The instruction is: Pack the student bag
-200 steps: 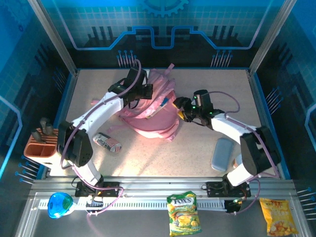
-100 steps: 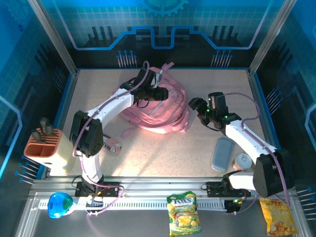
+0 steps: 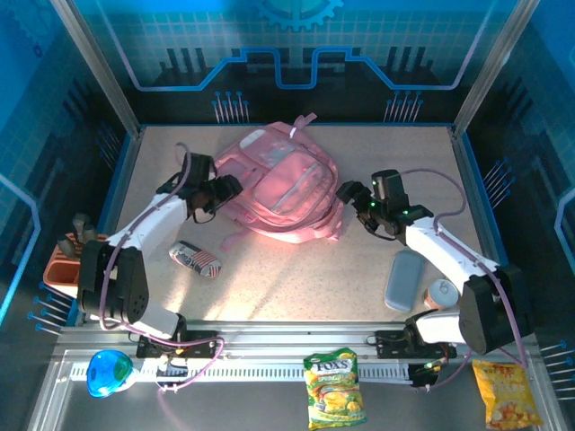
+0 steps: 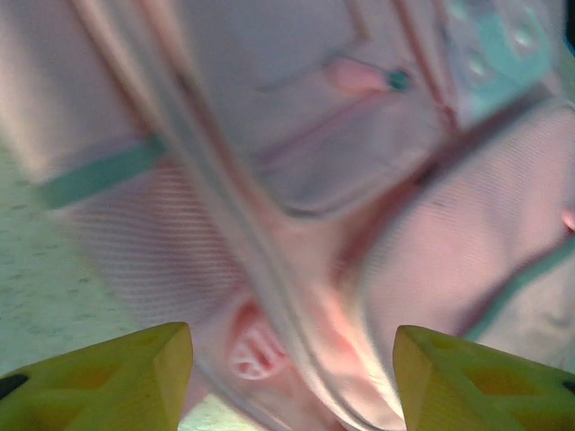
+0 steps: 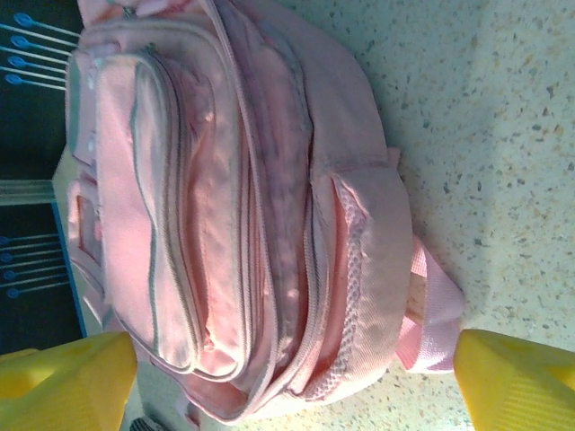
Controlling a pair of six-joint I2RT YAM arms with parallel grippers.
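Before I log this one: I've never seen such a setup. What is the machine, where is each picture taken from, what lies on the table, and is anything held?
The machine is two robot arms bolted at the near edge of the table, each ending in a two-finger gripper. The wide picture looks down from above and behind them: the left gripper and the right gripper sit on either side of the student bag, a pink backpack lying pockets up. The two close-ups come from cameras on the wrists; the yellow fingers in one are the left arm's, the fingers in the other the right arm's. Both grippers are open and hold nothing. Also on the table: a flag-patterned pouch and a grey case. A green sweets bag lies on the front ledge.
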